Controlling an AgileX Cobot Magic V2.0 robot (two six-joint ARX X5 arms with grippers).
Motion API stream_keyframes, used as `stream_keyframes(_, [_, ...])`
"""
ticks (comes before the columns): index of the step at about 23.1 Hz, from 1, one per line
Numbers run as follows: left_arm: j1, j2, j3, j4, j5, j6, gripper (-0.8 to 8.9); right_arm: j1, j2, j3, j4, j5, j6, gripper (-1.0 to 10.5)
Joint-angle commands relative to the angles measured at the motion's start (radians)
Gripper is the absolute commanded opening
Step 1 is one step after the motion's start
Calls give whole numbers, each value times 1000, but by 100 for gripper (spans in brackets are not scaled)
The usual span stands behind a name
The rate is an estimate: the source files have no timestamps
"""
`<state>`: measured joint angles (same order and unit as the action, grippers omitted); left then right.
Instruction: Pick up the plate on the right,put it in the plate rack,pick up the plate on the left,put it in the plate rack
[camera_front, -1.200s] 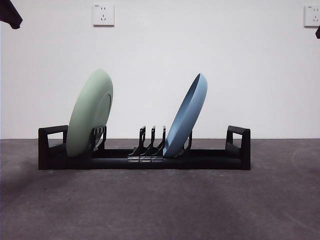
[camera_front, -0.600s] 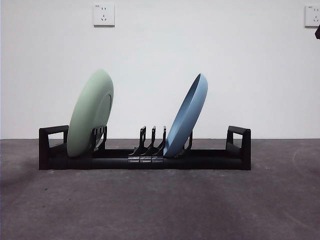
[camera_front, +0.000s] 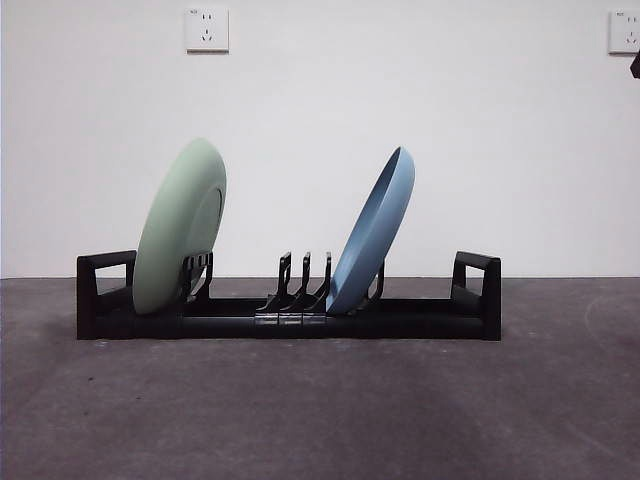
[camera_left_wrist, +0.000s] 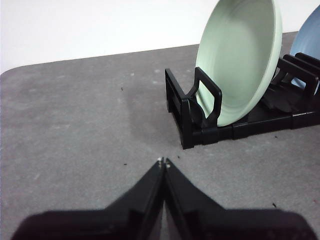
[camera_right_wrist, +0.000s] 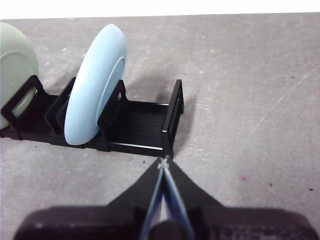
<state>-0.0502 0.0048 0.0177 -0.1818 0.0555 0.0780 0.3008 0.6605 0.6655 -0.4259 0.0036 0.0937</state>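
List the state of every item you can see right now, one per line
green plate: standing in the rack, leaning right
blue plate: standing in the rack, leaning right
plate rack: flat on the table, holding both plates
left gripper: shut, empty
right gripper: shut, empty

Black arm tip at top-left corner gone vs 1 s ago; nothing else moved.

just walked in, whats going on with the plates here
Nothing is being handled right now. The green plate and the blue plate both stand tilted in the black plate rack on the grey table, green near one end, blue towards the other. The left gripper and the right gripper are both shut, empty and clear of the rack.
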Motion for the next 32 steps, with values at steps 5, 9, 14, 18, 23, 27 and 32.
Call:
stream_keyframes(5, [4, -3, -14, 1, -2, -6, -3, 0, 0, -11, 5, 3, 10, 6])
stream_keyframes(9, [4, -3, -14, 1, -1, -6, -4, 0, 0, -11, 5, 3, 10, 6])
stream_keyframes(14, [4, -3, -14, 1, -2, -6, -3, 0, 0, -11, 5, 3, 10, 6])
stream_keyframes(18, [4, -3, -14, 1, -1, -6, -3, -5, -34, -11, -9, 21, -21, 5])
stream_keyframes(23, [4, -3, -14, 1, -2, -6, -3, -91, -216, -103, 8, 43, -58, 5])
stream_keyframes(27, [4, -3, -14, 1, -1, -6, -3, -168, -433, -353, 188, -50, -58, 5])
stream_keyframes(32, [4, -3, -14, 1, -1, -6, -3, -183, -586, -554, 246, -56, -57, 5])
